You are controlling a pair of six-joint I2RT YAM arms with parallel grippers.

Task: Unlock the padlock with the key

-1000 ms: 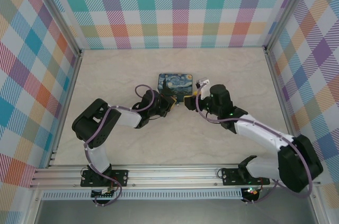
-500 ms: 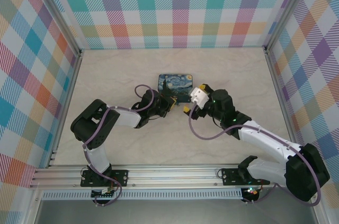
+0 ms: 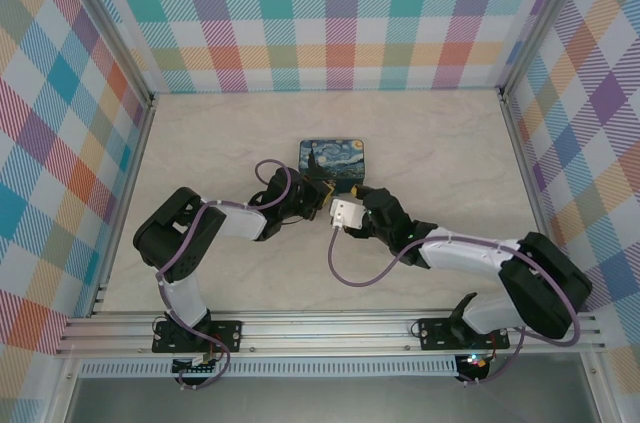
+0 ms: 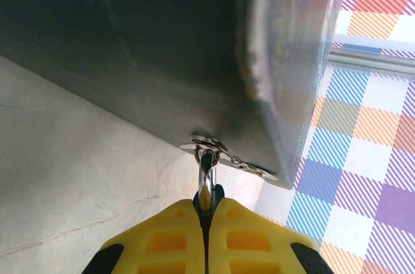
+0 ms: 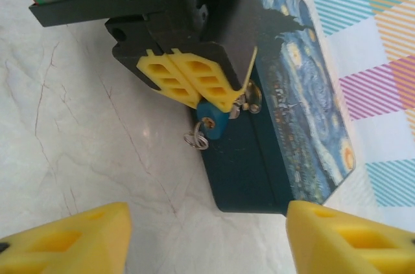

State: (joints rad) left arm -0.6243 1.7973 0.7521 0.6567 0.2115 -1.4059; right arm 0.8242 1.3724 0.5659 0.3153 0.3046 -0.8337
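A pale, marble-veined surface [image 3: 220, 133] lies inside a booth whose back and side walls [image 3: 340, 13] are covered in pastel plaid of teal, orange, pink and violet; aluminium rails [image 3: 330, 328] run along the near edge, where both arm bases are bolted, and up the corners; near the middle of the surface sits a painted tin [image 3: 337, 156] with a swirling dark-blue-and-yellow lid, lying flat; the padlock [image 5: 211, 125], a small bluish body, hangs at the tin's front wall by the latch, with a little wire ring [image 5: 194, 139] dangling from its lower end just above the surface; the left gripper [image 5: 231, 99] reaches in low from the left, its yellow jaws pressed together and clamped on the padlock's thin metal shackle right at the latch, as the left wrist view shows close up; the right gripper [image 5: 207, 219] is near the tin's front, facing the padlock, its jaws standing well apart and holding nothing.
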